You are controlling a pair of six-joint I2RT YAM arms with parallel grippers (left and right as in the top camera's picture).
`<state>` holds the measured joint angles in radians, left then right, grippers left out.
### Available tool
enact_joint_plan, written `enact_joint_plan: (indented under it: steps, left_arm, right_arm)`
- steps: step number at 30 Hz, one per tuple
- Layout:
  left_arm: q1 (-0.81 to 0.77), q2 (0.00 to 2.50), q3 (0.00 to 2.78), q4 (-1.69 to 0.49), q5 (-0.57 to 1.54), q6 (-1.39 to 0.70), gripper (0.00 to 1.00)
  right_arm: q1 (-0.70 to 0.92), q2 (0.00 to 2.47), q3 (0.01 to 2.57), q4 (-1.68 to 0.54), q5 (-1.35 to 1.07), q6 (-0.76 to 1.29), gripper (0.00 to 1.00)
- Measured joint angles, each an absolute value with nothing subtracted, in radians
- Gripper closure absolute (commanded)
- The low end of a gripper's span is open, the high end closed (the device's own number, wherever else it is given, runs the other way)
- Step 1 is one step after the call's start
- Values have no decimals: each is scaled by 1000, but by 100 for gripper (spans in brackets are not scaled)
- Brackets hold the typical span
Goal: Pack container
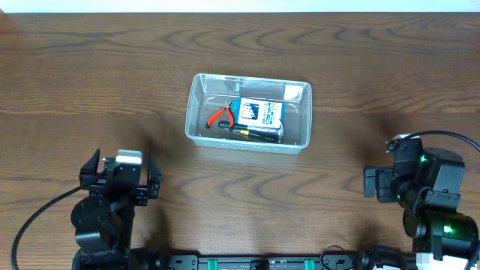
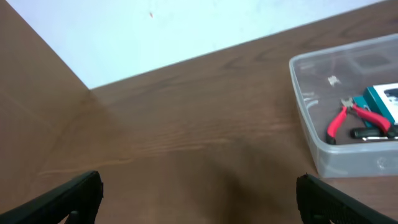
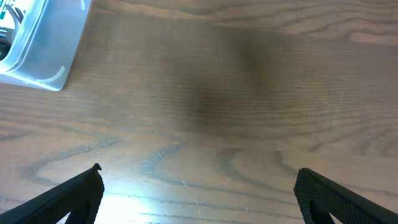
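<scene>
The left fingers [image 2: 69, 198] stand wide apart, 2 black wedge-shaped tips at the lower corners of the left wrist view, with only bare desk [image 1: 90, 75] between them and nothing touched. The right fingers [image 3: 69, 198] are spread just as wide, also holding nothing, above wood that shows a pale glare patch. The desk is dark brown with a wavy, looping grain and a smooth matte face. The container [image 1: 201, 97], a clear plastic tub with rounded corners and a raised rim, sits at the middle of the desk, well apart from both arms, which flank it at the near edge. Inside lie pliers [image 1: 220, 115] with red handles, a blue-and-white box [image 1: 259, 112] beside them, and a slim black tool [image 1: 255, 133] along the near wall.
</scene>
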<state>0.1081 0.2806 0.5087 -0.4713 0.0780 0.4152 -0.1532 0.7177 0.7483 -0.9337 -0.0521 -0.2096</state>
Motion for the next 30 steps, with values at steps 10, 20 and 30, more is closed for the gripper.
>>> enact_joint_plan:
  steps: [10, 20, 30]
  left_arm:
    - [108, 281, 509, -472, 78, 415, 2]
    - [108, 281, 509, -475, 78, 415, 2]
    - [108, 281, 509, -476, 78, 415, 2]
  right_arm:
    - [-150, 691, 748, -934, -51, -210, 1]
    - [-4, 249, 705, -899, -77, -188, 1]
    - [33, 43, 325, -424, -115, -134, 1]
